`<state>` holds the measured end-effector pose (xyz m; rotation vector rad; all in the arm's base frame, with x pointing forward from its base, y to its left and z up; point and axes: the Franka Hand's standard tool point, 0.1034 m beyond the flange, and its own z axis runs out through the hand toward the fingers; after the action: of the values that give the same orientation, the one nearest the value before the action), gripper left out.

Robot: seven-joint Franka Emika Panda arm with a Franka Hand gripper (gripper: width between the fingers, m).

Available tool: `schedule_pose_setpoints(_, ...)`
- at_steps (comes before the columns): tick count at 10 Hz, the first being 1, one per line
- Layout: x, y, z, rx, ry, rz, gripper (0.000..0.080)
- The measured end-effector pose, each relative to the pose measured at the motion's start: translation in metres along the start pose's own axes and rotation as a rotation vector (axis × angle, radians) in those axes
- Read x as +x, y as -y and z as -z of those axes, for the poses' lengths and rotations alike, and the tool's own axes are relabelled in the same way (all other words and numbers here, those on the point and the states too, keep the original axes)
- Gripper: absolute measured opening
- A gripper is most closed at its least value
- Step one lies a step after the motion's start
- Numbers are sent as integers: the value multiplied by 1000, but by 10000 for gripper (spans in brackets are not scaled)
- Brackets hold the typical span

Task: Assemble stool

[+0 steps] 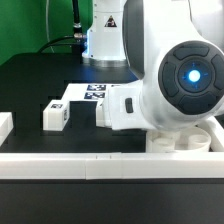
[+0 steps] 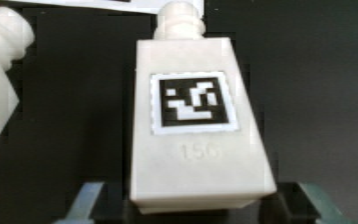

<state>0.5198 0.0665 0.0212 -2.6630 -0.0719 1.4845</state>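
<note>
The arm (image 1: 175,85) is bent way over, with a fat white joint and its glowing blue light shoved right up at the exterior view; the base (image 1: 103,35) stands at the back; wrist is down low; gripper (image 2: 201,200) points more sideways than down; its dark fingers (image 2: 101,200) press against both sides of a white leg (image 2: 197,110), so it's clamped on it.

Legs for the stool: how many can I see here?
2. One leg lies alone at the exterior view's left; a second leg is gripped by the pincer. More may hide behind the arm.
</note>
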Motion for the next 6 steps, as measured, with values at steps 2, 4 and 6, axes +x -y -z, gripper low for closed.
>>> schedule_pose_setpoints(2,-25,9,21,-5,8,16,330)
schedule_pose_setpoints(4,-28,11,29,1,-22,18,330)
schedule_pose_setpoints(6,-23,11,31,1,-49,19,330)
